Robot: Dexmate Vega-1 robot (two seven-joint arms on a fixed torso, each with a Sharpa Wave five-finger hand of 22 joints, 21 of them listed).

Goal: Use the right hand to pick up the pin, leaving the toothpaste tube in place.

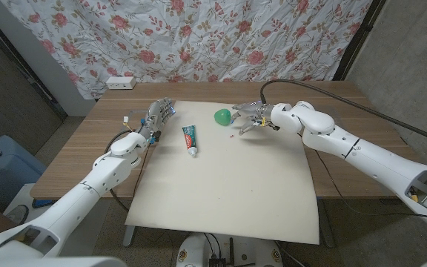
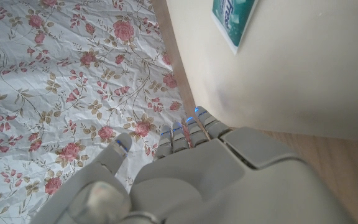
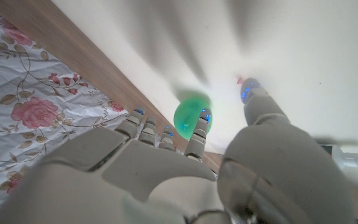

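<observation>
The wooden desk (image 1: 332,100) carries a large cream-coloured mat (image 1: 228,178), and everything the task concerns lies on the far half of that mat. The white right arm (image 1: 362,152) reaches in across the mat's far right corner, while the left arm (image 1: 102,178) lies along the mat's left edge. The right hand (image 1: 252,119) hovers low with its fingers (image 3: 199,127) spread and pointing mostly sideways, closed on nothing that I can see. The left hand (image 1: 156,115) waits at the mat's edge, fingers loosely apart and empty. The green-and-white toothpaste tube (image 1: 190,139) lies well apart from the right hand, undisturbed. A round green ball (image 1: 222,116) sits just beside the right fingertips. The tiny reddish pin (image 1: 232,136) lies on the mat just under that hand. By my reading, the approach is made; the pinch and lift remain.
</observation>
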